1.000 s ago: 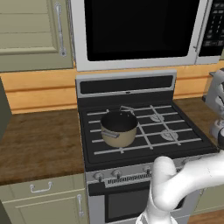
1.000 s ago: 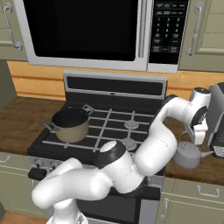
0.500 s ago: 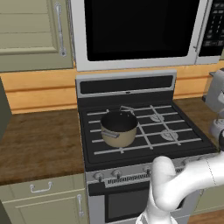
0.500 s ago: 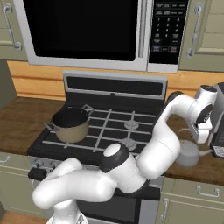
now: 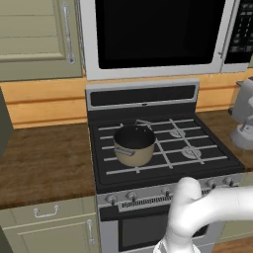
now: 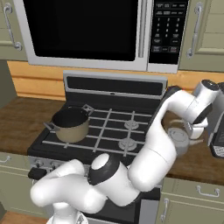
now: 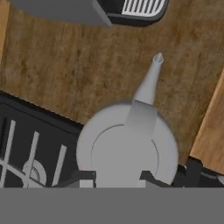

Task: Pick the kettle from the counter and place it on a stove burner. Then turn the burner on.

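The kettle (image 7: 127, 148) hangs above the tabletop (image 7: 87, 74), just beside the right edge of the stove (image 6: 109, 127), spout toward a dark appliance at the rear. The pincer (image 7: 117, 176) holds the kettle by its handle, its fingers (image 7: 83, 176) either side of it. A saucepan (image 6: 71, 124) occupies the stove's front left burner. The front right burner (image 6: 127, 143), nearest the kettle, is bare.

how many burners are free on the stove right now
3. The tan saucepan sits over the front left one. Free: back left, only its grate showing; back right burner cap; front right burner cap. The kettle is held above the counter.
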